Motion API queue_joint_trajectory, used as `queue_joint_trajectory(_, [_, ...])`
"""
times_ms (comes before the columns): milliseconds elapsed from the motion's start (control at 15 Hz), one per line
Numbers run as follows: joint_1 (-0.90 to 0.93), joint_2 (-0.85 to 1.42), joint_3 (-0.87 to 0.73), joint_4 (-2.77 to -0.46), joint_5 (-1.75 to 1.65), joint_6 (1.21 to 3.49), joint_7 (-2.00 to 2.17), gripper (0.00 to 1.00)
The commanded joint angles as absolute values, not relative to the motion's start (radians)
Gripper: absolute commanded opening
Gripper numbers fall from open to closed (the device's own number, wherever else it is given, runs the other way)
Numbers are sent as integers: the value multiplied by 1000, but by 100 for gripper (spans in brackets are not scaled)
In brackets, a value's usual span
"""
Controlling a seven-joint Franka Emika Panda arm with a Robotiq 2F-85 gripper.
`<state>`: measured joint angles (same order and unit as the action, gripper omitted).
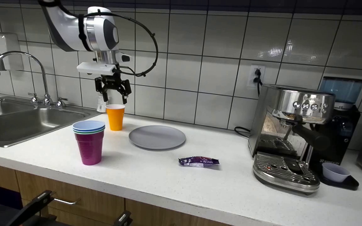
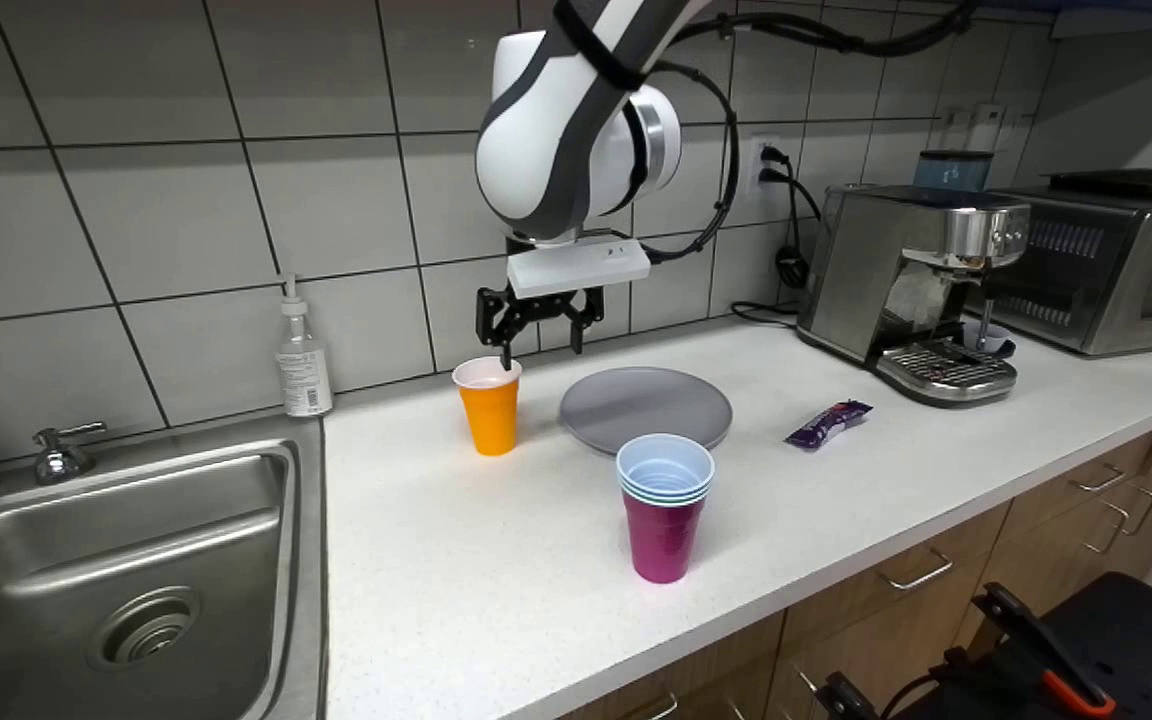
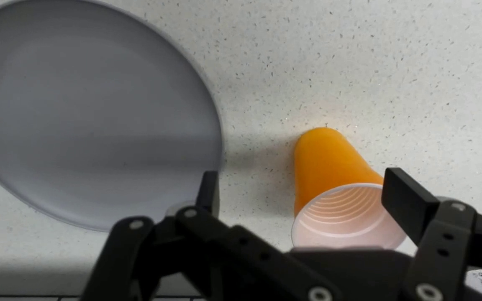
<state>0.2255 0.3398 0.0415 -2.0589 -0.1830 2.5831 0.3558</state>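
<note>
Currently hovers over a white kitchen counter (image 2: 436, 580) with gripper (image 1: 115, 100) spread near a vertical, mouth-up cup (image 1: 115, 121) beside the plate (image 1: 157, 137).

One orange cup (image 1: 115, 120), one cup stack (image 1: 90, 147), one plate (image 1: 157, 137)

Orange cup (image 3: 326, 163): smooth plastic, ribbed interior
Stacked cups (image 2: 663, 538): ridged plastic, faintly glossy
Plate (image 3: 98, 96): smooth, matt
Wrapper (image 1: 199, 161): glossy, crinkled film
Gripper (image 1: 115, 99): largely matt, with shiny metal screws (image 3: 190, 212)
Countertop (image 3: 370, 62): smooth, finely speckled
Sink (image 2: 308, 560): metal, satin sheen
Coffee machine (image 1: 294, 106): polished, reflective metal
Wall tiles (image 1: 184, 72): glazed, glossy
Drawer fronts (image 1: 96, 197): wood-grained, with metal handles (image 2: 921, 577)
</note>
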Motion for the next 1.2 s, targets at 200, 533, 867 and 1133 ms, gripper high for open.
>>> queue_joint_trajectory(200, [268,414,2,-1976,-195,2565,441,100])
queue_joint_trajectory(533, [279,446,-9,-1948,-179,2578,468,100])
queue_joint_trajectory(867, [280,472,-9,-1920,-160,2580,486,100])
queue_joint_trajectory(1133, [281,490,-11,-1895,-158,2586,490,100])
